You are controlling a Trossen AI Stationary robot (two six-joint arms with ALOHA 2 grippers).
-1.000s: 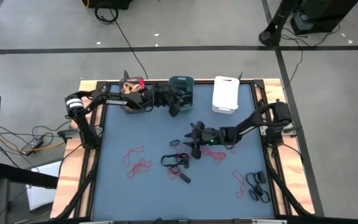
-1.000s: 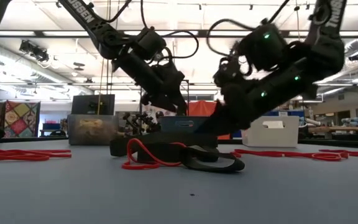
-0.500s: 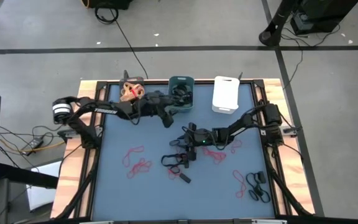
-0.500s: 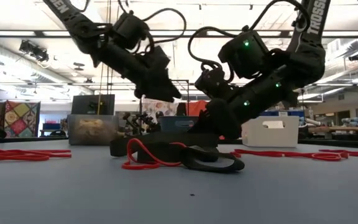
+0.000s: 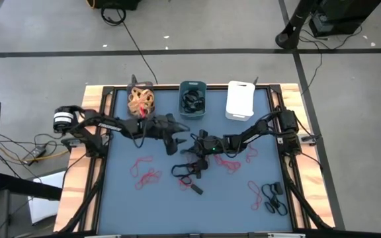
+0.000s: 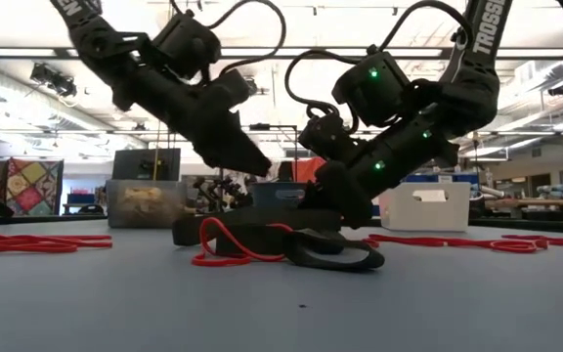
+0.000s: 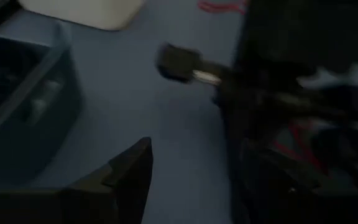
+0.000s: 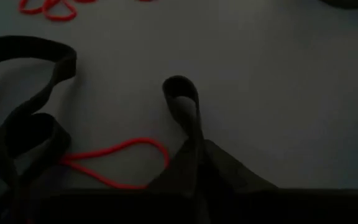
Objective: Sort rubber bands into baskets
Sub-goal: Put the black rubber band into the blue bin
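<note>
Three baskets stand along the far edge: one [image 5: 141, 100] heaped with tan rubber bands, a teal one [image 5: 192, 98] with black bands in it, and a white one [image 5: 240, 100]. Red bands [image 5: 145, 170] and black bands [image 5: 190, 170] lie loose on the blue mat. My right gripper [image 5: 190, 148] is low at the mat's middle, shut on a small black band [image 8: 180, 93]. My left gripper [image 5: 177, 137] hangs open just to the far left of it, above the mat, with nothing between its fingers [image 7: 129, 171]. My right gripper pinches the small black band between its two fingers, flattening the near part of the loop [image 8: 192, 134]. The fingers slant down from the table's right. The band's free end [image 8: 179, 87] sticks out ahead of the fingertips as a small open loop, close over the mat.
More red bands [image 5: 230, 162] lie under my right arm, and red and black ones [image 5: 273, 197] lie at the near right corner. A tangle of wide black and red bands [image 6: 281, 244] lies right in front of both grippers. The wooden table frame [image 5: 78, 172] borders the mat.
My left gripper has come away from the teal basket toward the table's near side and down, and is still moving as it comes beside my right gripper. My right gripper has slid a little toward the table's left and shut on the small black band.
</note>
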